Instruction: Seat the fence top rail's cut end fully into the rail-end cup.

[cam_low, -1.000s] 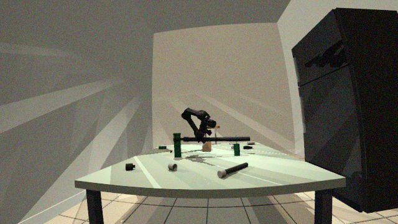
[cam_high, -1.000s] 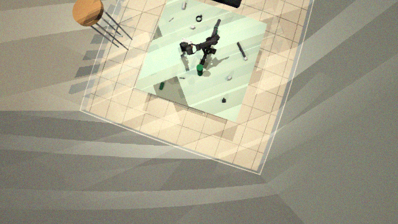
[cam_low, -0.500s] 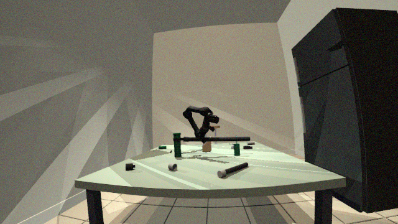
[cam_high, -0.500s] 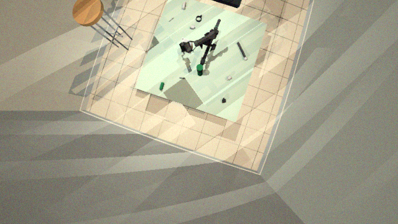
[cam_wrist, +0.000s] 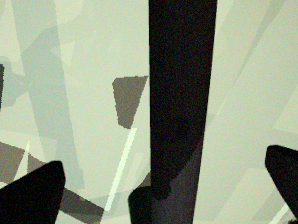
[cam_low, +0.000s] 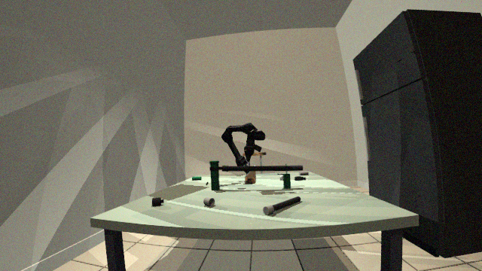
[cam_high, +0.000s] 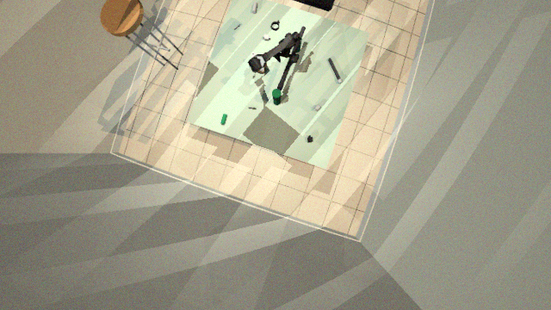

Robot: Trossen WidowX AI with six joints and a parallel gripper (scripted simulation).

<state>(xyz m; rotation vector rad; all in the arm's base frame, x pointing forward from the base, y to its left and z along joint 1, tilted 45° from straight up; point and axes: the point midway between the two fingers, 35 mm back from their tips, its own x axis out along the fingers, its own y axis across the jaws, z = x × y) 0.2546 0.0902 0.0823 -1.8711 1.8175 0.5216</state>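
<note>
The black rail (cam_high: 286,77) (cam_low: 263,168) (cam_wrist: 182,65) lies level from the big green post (cam_high: 276,96) (cam_low: 215,181) across the small green post (cam_low: 287,181). Its left end meets the dark cup and band near the big post's cap in the exterior view; how deep it sits in the cup cannot be told. The loop cap is too small to make out clearly. My gripper (cam_high: 294,58) (cam_low: 246,170) (cam_wrist: 167,163) is open and empty. In the wrist view the rail passes between the wide-spread fingertips, with a visible gap on each side. The fingers' height against the rail is unclear.
The pale green table (cam_high: 207,116) (cam_low: 256,222) carries a dark rod (cam_high: 334,70) (cam_low: 286,203), a grey cup (cam_high: 317,108) (cam_low: 209,202), a small black fitting (cam_high: 310,139) (cam_low: 157,202) and a green cylinder (cam_high: 224,119) (cam_low: 196,178). A black ring (cam_high: 275,26) lies beyond the arm.
</note>
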